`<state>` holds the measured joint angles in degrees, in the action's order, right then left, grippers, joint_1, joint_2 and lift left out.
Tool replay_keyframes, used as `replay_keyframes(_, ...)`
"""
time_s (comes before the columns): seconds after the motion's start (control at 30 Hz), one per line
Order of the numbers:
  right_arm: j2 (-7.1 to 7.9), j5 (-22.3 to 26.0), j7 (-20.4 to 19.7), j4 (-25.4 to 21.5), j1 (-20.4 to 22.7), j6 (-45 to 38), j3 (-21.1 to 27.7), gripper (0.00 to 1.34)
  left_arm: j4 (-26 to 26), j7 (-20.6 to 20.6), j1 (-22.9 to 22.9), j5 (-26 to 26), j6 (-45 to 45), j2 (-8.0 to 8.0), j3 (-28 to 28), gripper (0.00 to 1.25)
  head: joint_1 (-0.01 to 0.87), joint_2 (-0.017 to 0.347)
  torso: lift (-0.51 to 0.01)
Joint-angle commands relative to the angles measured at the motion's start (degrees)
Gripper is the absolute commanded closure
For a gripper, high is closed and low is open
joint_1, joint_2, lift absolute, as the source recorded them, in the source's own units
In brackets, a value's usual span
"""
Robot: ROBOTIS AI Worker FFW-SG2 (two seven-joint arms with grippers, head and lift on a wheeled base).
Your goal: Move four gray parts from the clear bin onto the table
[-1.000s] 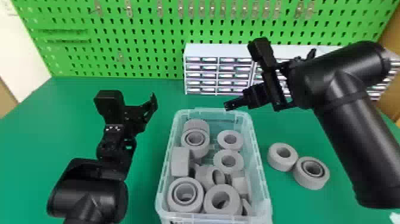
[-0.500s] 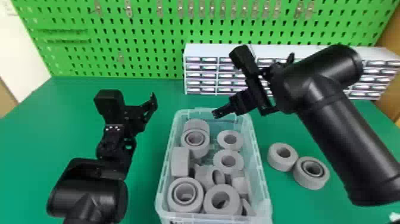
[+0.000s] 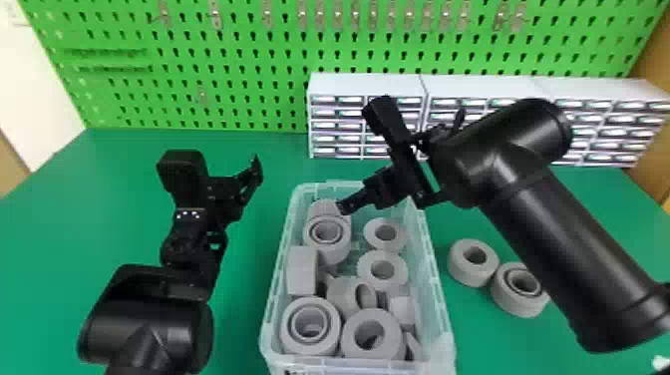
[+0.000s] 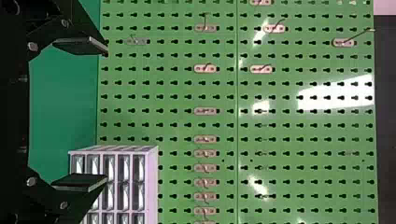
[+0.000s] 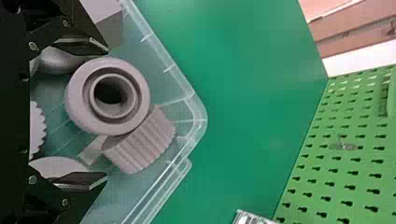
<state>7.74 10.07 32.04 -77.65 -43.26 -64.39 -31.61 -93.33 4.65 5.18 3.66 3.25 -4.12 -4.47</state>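
Green pegboard [image 3: 249, 60] stands behind the green table [image 3: 60, 214]. At the left, the left gripper [image 3: 253, 172] is above the table, its jaws wide apart and with nothing between them. Next comes the clear bin [image 3: 276, 294], which holds many gray parts [image 3: 371, 334], some lying flat and some tilted on one another. Over the far end of this bin is the right gripper [image 3: 344, 205]; its jaws are also wide and empty, near a ring-shaped part [image 3: 326, 232]. Behind it are the white drawer cabinets [image 3: 366, 84]. To the right of the bin, two gray parts [image 3: 472, 262] lie on the table, one just beside the other.
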Motion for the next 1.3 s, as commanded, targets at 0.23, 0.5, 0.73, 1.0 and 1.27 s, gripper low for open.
replay_keyframes(0.23,0.17,1.18,-0.22,1.54,0.11,3.48,-3.37,0.32,-0.01,0.01,-0.08,-0.05,0.0,-0.01,0.08,0.29,0.693,0.072,-0.052)
replay_keyframes(0.5,0.17,3.02,-0.13,1.1,-0.07,-2.32,-3.81,0.32,-0.27,0.01,-0.52,0.03,-0.09,-0.01,0.61,0.29,0.693,0.072,-0.052)
replay_keyframes(0.73,0.17,3.73,-0.13,1.1,-0.86,-6.98,-5.13,0.32,-0.45,0.01,-0.78,0.03,-0.09,-0.1,0.96,0.29,0.693,0.072,-0.052)
replay_keyframes(1.0,0.34,3.29,-0.13,1.28,-0.68,-9.62,-5.57,0.32,-0.45,0.01,-0.6,0.03,-0.09,-0.1,0.78,0.29,0.693,0.072,-0.052)
replay_keyframes(1.27,0.34,1.62,-0.13,1.54,-0.59,-11.81,-5.83,0.32,-0.45,0.01,-0.6,0.03,-0.09,-0.19,0.87,0.29,0.693,0.072,-0.052)
